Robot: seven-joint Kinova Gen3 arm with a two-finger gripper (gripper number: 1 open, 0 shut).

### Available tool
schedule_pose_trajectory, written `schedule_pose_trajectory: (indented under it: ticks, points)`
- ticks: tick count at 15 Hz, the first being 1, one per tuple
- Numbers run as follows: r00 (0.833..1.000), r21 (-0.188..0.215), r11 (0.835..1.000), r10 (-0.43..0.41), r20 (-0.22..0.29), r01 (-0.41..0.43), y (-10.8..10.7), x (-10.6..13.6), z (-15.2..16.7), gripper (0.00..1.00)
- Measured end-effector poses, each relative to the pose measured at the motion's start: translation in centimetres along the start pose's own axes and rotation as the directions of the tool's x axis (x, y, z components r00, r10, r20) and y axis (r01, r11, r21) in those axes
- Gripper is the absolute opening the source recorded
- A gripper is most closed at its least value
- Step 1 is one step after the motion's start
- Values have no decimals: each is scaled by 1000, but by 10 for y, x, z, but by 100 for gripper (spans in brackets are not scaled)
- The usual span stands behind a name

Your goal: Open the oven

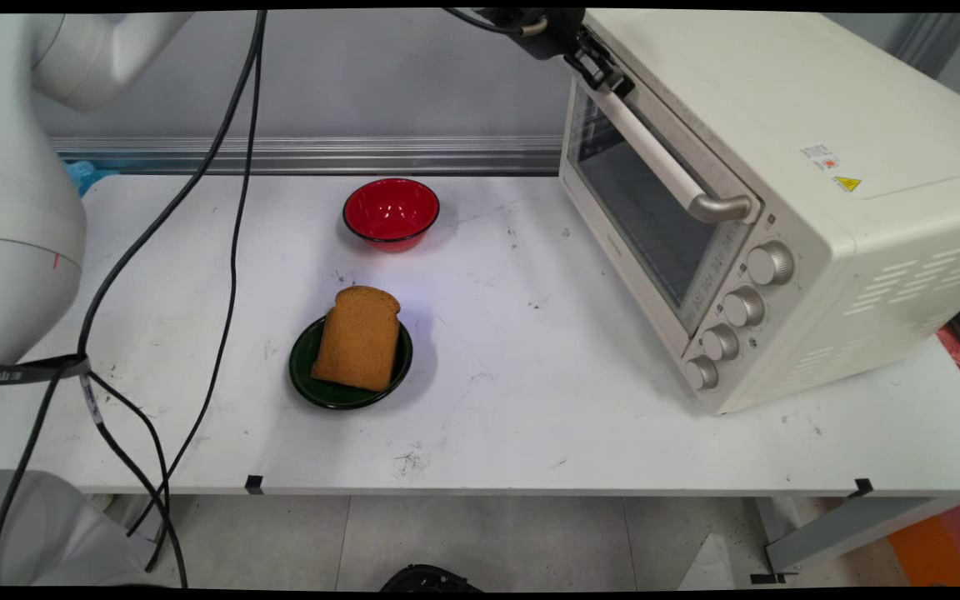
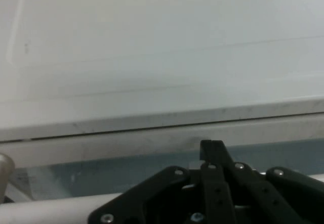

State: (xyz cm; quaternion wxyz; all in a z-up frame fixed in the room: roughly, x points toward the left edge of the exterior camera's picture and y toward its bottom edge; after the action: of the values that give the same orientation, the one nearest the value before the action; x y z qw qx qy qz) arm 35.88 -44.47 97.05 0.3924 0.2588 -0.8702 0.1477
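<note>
My gripper (image 1: 603,73) is at the top of the main view, against the upper end of the cream toaster oven's (image 1: 788,192) door handle (image 1: 672,171). The oven door looks closed. In the hand view the gripper (image 2: 212,150) is shut, its fingers pressed together with nothing between them. They reach past the handle bar (image 2: 45,206) toward the door's top edge (image 2: 126,133), with the oven's top panel filling the view beyond. I cannot tell whether the fingers touch the handle.
A slice of brown bread (image 1: 359,337) lies on a dark green plate (image 1: 307,385) at the table's middle front. A red bowl (image 1: 391,212) sits behind it. Black cables (image 1: 230,250) hang over the left side of the table.
</note>
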Motion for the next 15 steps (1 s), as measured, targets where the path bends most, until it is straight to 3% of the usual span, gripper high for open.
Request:
schedule_pose_trajectory:
  ticks: [7,15]
  points:
    - [1000,-10,1000,12,17,-12,5,-9,-4,0]
    - [998,-16,1000,16,53,-15,12,-36,-16,0]
